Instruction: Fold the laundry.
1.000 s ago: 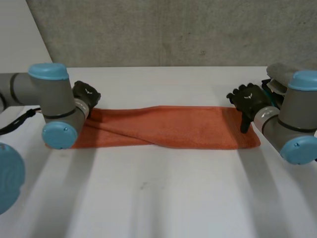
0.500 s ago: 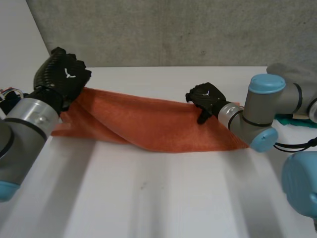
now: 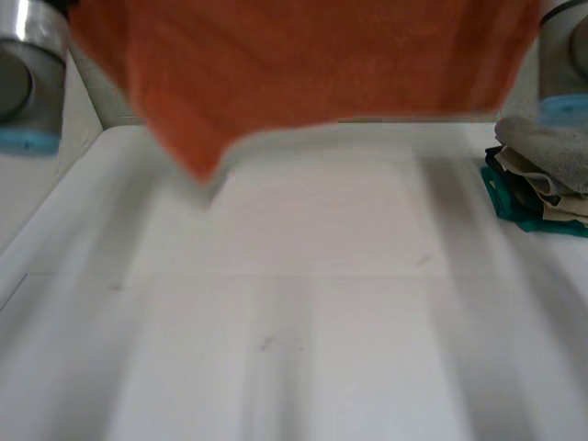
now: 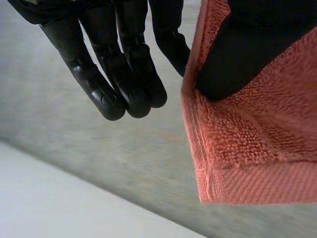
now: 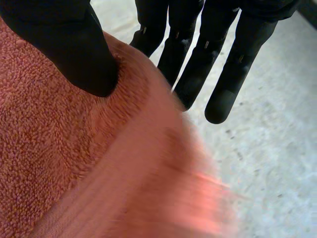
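Note:
An orange towel (image 3: 303, 64) hangs high above the white table (image 3: 303, 312), stretched between the two arms, with one point drooping low on the left. In the left wrist view my left hand (image 4: 124, 59) pinches a hemmed corner of the towel (image 4: 247, 148) between thumb and a finger; the other fingers hang straight beside it. In the right wrist view my right hand (image 5: 64, 44) presses its thumb into the towel (image 5: 59, 163) and pinches its edge against a finger, the remaining fingers straight past the cloth.
A stack of folded laundry (image 3: 547, 170), grey on top with beige and teal beneath, sits at the table's right edge. A grey concrete wall (image 3: 404, 118) runs behind the table. The left arm (image 3: 28, 83) and right arm (image 3: 565, 64) stand at the upper corners.
The towel has gone from lying flat on the table to hanging high in the air. Both hands rose with it, and the right hand closed on its edge.

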